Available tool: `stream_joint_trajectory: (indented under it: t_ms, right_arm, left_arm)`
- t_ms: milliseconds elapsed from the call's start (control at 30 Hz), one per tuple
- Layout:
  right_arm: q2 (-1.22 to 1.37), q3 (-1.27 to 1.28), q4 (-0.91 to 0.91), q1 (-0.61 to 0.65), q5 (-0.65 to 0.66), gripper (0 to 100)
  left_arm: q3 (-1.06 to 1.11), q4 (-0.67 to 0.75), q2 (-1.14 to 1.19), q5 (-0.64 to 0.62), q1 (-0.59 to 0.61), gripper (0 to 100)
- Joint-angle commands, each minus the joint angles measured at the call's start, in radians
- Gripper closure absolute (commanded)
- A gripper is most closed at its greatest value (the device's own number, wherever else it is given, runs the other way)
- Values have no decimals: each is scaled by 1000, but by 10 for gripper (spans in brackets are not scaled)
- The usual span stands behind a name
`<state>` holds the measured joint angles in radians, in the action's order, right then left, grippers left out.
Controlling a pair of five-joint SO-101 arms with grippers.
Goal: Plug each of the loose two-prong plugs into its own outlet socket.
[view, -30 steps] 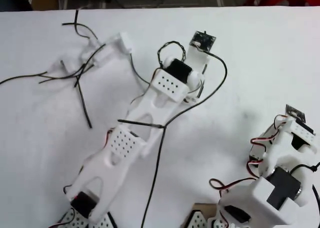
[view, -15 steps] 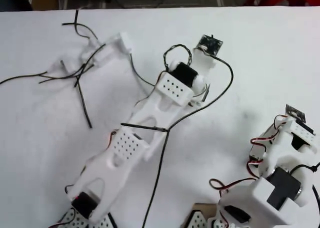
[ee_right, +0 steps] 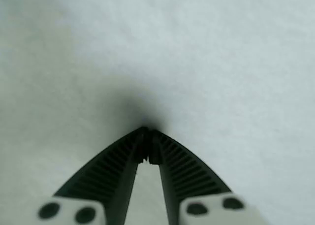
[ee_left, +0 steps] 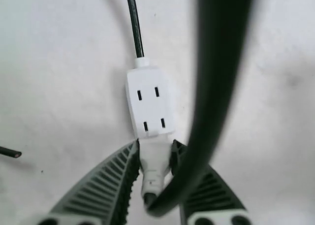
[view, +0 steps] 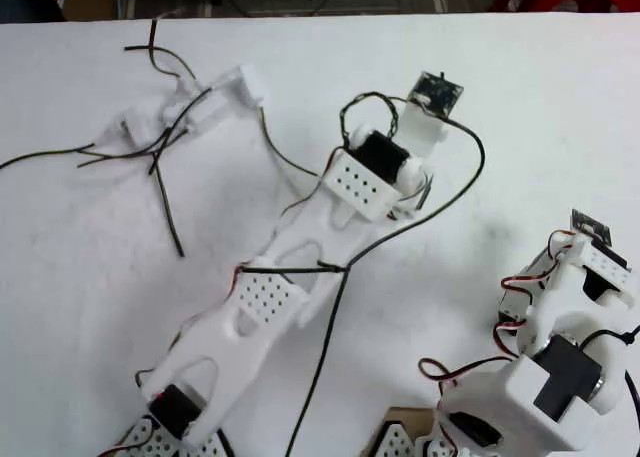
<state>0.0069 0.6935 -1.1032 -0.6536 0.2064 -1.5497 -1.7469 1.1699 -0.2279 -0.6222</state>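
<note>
Socket (ee_left: 149,107) and plug (ee_left: 153,162): smooth, glossy white plastic. Fingers (ee_left: 112,179) beside the plug: ribbed matt plastic. Table (ee_left: 59,87): matt white.

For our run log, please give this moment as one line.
left gripper: shut on white plug | plug: touching end of outlet block | right gripper: shut, over table

Bright, even light from overhead washes the white bench (view: 80,307) in the high view. The outstretched white arm (view: 270,307) casts only faint, soft shadows and nearly blends into it. In the left wrist view the socket block (ee_left: 149,107) and plug (ee_left: 153,161) glow pale, and the bench around them carries faint grey shade. Just past the right gripper (ee_right: 147,151) lies 1 dark, soft-edged shadow.
</note>
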Motion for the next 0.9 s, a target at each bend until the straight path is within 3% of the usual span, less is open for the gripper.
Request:
stream_joint_trajectory:
  t_ms: [0, 300, 500, 867]
  right_arm:
    - [-4, 6, 25, 10, 0, 981]
    - [-4, 6, 25, 10, 0, 981]
    - [-4, 6, 25, 10, 0, 981]
    - [-4, 5, 25, 12, 0, 981]
  left_arm:
    - [25, 29, 1, -15, -4, 976]
    - [21, 64, 44, -54, -4, 976]
    - [-124, -21, -15, -46, -2, 976]
    - [-109, 46, 39, -37, 12, 976]
